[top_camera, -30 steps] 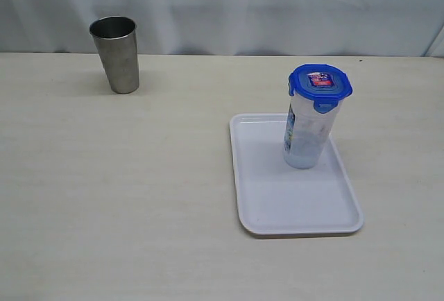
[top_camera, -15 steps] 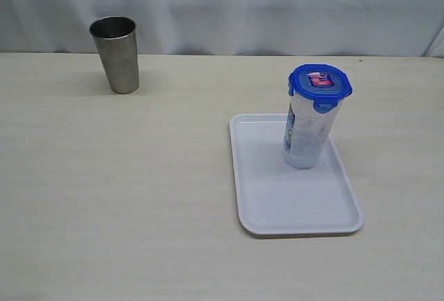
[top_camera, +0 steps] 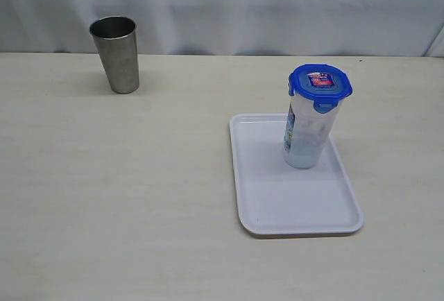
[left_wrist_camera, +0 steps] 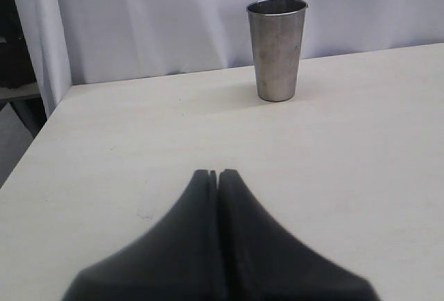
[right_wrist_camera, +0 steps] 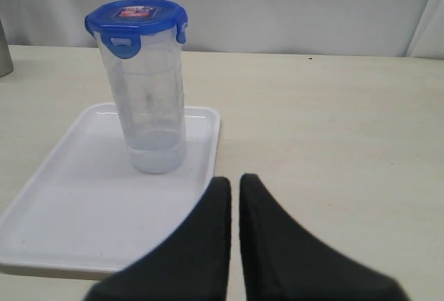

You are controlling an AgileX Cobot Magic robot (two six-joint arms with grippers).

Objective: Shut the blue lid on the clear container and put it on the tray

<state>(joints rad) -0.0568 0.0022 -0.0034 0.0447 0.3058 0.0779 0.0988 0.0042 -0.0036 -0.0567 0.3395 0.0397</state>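
Tapered grey stainless steel cup (top_camera: 115, 53): upright at far left, not involved. Left gripper (left_wrist_camera: 214, 174): jaws closed together, empty, facing that cup, well apart from the task's items.

Flat white rectangular plastic tray (top_camera: 277, 204): right of centre. Tall clear plastic container (top_camera: 306, 138): upright on the tray's far half, long axis vertical, with the bright blue snap-flap lid (top_camera: 320, 81) seated on top.

Right gripper (right_wrist_camera: 234, 182): jaws drawn to a narrow slit, empty, with the container ahead of it. Judgement: the right arm is the nearer, and the task appears complete.
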